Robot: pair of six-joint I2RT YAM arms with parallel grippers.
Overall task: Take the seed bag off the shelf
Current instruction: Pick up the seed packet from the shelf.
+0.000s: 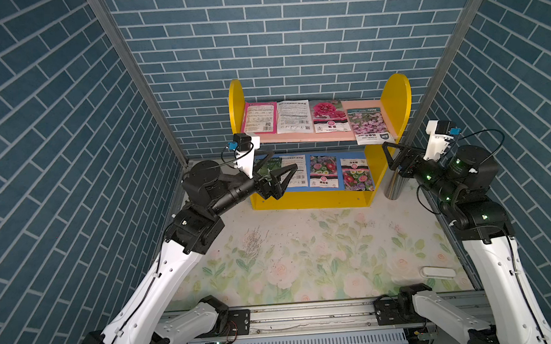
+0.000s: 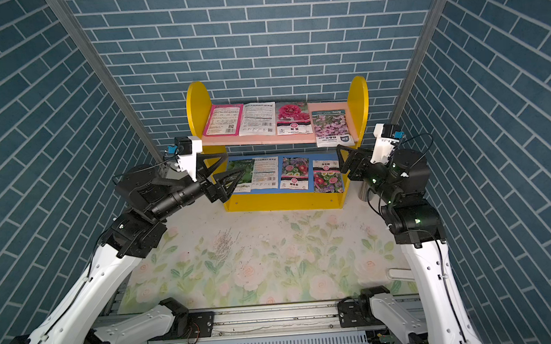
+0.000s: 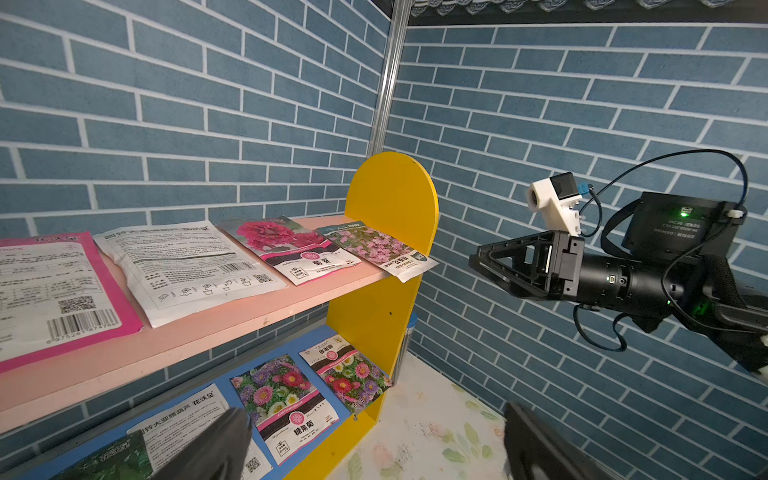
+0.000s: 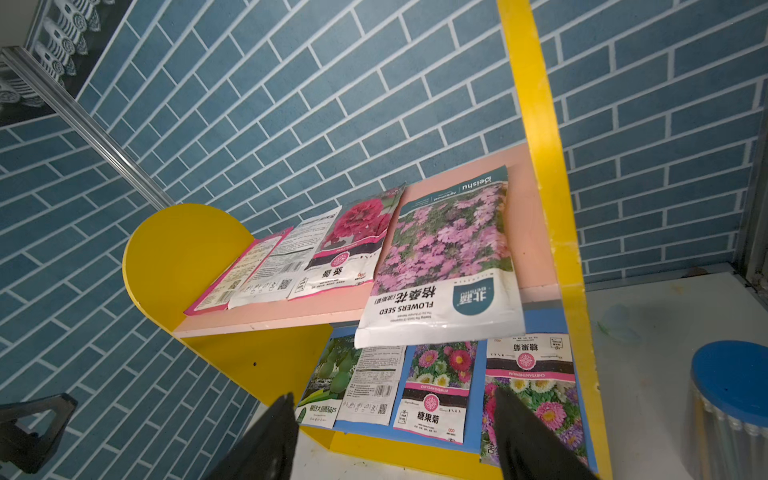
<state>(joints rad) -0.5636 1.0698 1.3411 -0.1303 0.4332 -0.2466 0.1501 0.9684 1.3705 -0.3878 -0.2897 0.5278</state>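
Observation:
The shelf stands at the back wall, with yellow round-topped sides, a pink upper board and a blue lower board. Several seed bags lie flat on each board. One seed bag with purple-pink flowers lies at the upper board's right end, and its lower end hangs over the front edge. My right gripper hovers open just in front of and below that end, with nothing between its fingers. At the shelf's left front, near the lower board, my left gripper is wide open and empty.
A ribbed metal can with a blue lid stands on the floral mat just right of the shelf, under my right arm. A small white object lies at the mat's right front. Blue brick walls close in on three sides.

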